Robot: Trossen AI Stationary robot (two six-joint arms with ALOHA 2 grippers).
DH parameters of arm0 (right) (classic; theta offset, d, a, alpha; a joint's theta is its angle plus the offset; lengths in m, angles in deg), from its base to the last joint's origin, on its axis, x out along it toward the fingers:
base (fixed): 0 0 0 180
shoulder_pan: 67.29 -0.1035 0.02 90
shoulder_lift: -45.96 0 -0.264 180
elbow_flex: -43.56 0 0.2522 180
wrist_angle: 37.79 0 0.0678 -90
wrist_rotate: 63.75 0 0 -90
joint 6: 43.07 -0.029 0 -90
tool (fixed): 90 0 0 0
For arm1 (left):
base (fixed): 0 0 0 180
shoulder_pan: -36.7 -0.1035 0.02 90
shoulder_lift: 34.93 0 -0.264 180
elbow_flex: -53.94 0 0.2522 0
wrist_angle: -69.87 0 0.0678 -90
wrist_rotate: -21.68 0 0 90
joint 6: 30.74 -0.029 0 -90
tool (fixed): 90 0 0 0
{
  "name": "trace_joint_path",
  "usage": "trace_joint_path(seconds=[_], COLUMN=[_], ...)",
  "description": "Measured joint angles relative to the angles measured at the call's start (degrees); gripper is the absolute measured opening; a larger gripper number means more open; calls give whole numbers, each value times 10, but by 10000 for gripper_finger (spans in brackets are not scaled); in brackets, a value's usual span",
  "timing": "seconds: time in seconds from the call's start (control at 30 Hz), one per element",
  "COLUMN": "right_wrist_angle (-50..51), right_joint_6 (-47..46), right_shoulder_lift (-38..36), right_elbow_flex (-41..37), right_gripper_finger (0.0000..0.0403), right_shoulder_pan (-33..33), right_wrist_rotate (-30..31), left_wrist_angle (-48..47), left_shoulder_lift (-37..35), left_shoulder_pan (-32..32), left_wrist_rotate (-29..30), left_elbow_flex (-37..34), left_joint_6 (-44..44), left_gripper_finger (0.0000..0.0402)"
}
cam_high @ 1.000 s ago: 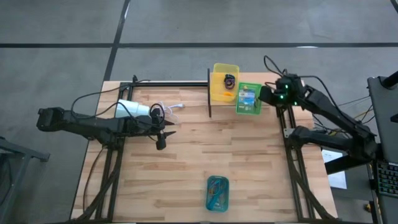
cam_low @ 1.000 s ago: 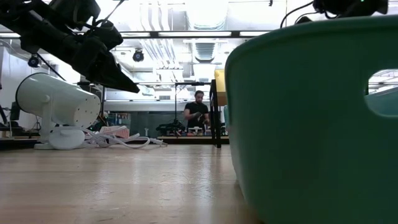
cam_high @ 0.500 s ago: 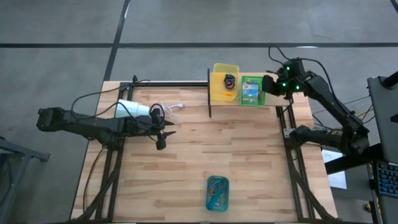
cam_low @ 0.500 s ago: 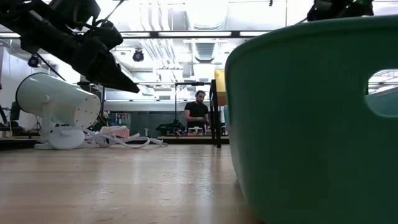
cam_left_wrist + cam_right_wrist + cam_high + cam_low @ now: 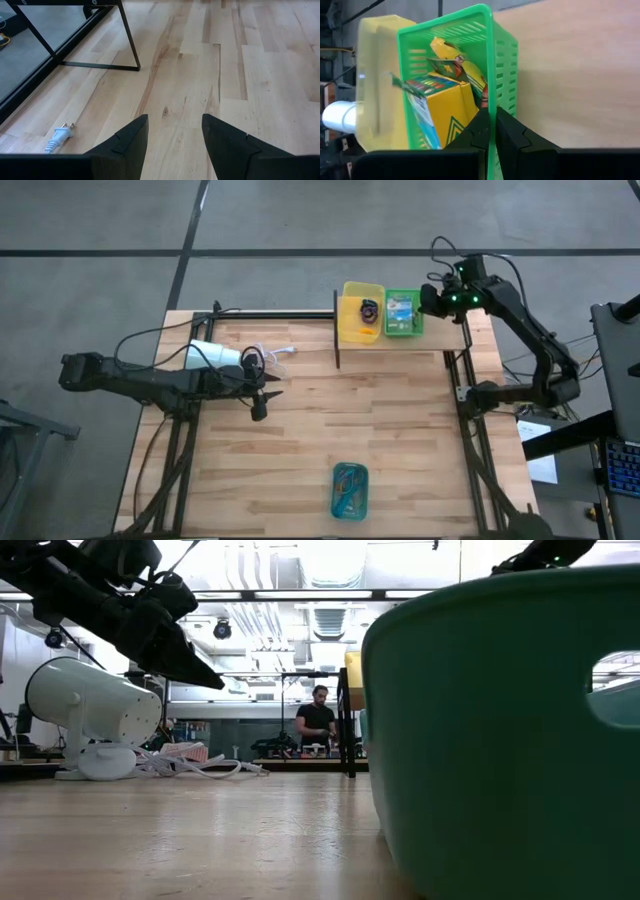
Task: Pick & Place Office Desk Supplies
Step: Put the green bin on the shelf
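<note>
Crayon boxes (image 5: 442,107) are the supplies nearest the working gripper: they stand packed upright in the green tray (image 5: 502,75), just ahead of the right gripper (image 5: 491,131), whose fingers are pinched tight on the tray's slatted wall. By my reading, the boxes are light, stiff cardboard with flat faces, best taken across the narrow sides near the top where they stick up above the rim; squeezed hard, they would dent. The tray itself looks like thin, springy plastic, so a rim pinch may let it swing or spill if it tips. Beyond the green tray, touching its far side, is the yellow tray (image 5: 358,311), which holds a dark loop (image 5: 369,308); such a loop would be limp and thin, easiest pinched on one strand. Well away from this gripper, near the table's front edge, the teal tray (image 5: 350,490) holds more coloured loops (image 5: 347,482). Farthest off, the left gripper (image 5: 260,402) hangs with its fingers spread and nothing between them, beside the white lamp (image 5: 214,355) and above bare wooden table (image 5: 260,70).
</note>
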State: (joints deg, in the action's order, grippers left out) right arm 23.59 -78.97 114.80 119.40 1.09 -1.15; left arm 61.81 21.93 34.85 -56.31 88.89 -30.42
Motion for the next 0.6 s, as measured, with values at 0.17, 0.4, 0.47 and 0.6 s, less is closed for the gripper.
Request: trace_joint_path(seconds=[0.17,0.4,0.47,0.6], right_wrist_angle=[1,4,2,2], right_joint_6=[3,4,11,31], right_shoulder_lift=[40,102,111,119], right_elbow_flex=[41,63,64,63], right_gripper_finger=[13,13,13,13], right_shoulder_pan=[-1,0,-1,0], right_wrist_rotate=[-8,-18,-24,-43], left_wrist_angle=[0,0,0,0], left_shoulder_lift=[0,0,0,0], left_shoulder_pan=[0,0,0,0], left_wrist_rotate=[0,0,0,0], left_elbow_flex=[0,0,0,0], left_joint_6=[0,0,0,0], left_gripper_finger=[190,190,190,190])
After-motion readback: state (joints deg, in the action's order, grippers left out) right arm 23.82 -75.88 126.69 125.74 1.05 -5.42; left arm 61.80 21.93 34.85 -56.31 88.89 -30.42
